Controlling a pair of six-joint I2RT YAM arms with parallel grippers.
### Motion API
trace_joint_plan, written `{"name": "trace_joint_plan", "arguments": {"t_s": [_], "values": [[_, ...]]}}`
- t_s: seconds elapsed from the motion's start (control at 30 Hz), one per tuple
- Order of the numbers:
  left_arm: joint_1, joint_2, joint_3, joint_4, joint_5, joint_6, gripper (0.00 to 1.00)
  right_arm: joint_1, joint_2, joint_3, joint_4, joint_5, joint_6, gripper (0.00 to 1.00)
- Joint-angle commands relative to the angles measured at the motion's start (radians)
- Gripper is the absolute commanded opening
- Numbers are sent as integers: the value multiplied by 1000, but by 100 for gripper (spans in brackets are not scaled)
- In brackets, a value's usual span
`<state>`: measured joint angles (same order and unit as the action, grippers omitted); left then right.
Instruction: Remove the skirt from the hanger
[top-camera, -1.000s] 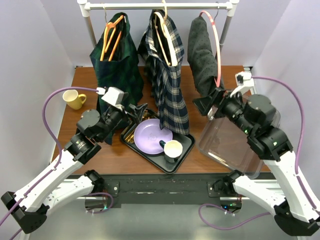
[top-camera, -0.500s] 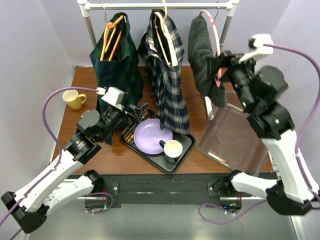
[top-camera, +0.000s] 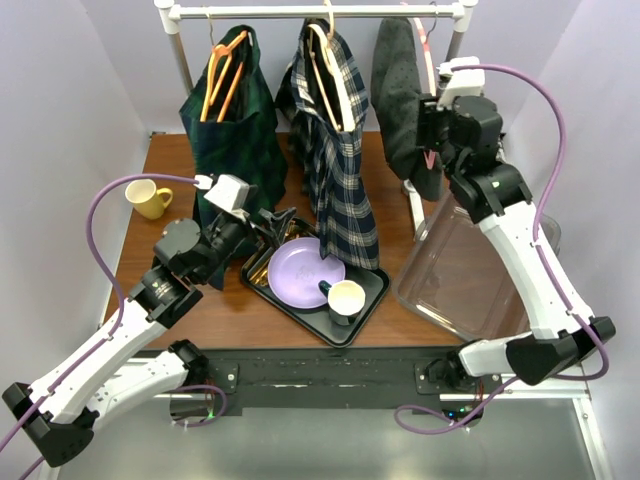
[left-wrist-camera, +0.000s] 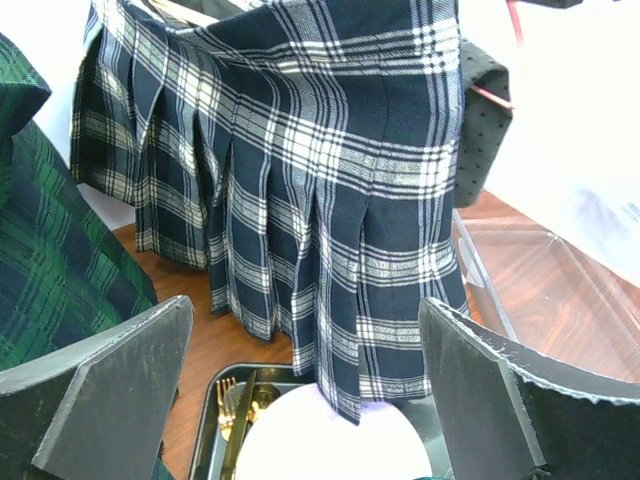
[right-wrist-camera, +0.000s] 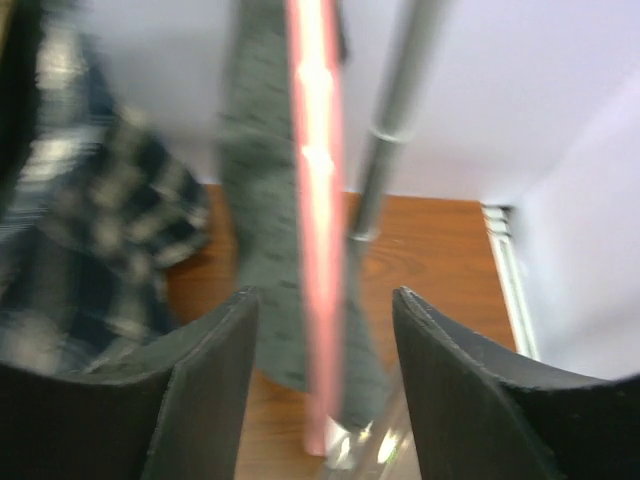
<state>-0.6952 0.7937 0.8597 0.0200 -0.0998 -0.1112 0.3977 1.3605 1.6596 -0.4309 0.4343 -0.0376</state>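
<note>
Straddling pink hanger, right claw

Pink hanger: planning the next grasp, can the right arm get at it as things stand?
Probably yes: the pink hanger stands between the open jaws of the right gripper with nothing in front; the grey skirt hangs beside it.

A yellow mug stands near the table's left edge. A black tray near the front holds a purple plate, a cup and gold cutlery. A clear bin sits at the right. A green skirt and a navy plaid skirt hang from the rail.
</note>
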Motion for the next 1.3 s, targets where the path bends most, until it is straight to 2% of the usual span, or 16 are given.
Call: {"name": "trace_joint_plan", "arguments": {"t_s": [0.0,0.2,0.3,0.33,0.47,0.53,0.57,0.9,1.27], "values": [[-3,1,5,47,17,7,100,-37,-38,-49,52,-78,-15,56],[-1,7,6,47,26,7,100,-40,-52,-103,98,-63,-21,50],[-3,7,7,47,26,7,100,-40,-55,-112,109,-42,-21,37],[-1,9,7,47,26,7,100,-40,-61,-113,113,-39,-19,30],[-1,13,6,47,28,7,100,-40,-81,-124,179,-46,-21,20],[-3,18,6,47,29,7,100,-42,-86,-132,205,-42,-31,3],[-3,18,7,46,29,7,100,-42,-90,-133,230,-40,-34,0],[-3,18,7,44,26,7,100,-40,-115,-139,319,-65,-44,0],[-3,21,10,44,35,7,100,-42,-172,-233,527,-49,-79,0]]}}
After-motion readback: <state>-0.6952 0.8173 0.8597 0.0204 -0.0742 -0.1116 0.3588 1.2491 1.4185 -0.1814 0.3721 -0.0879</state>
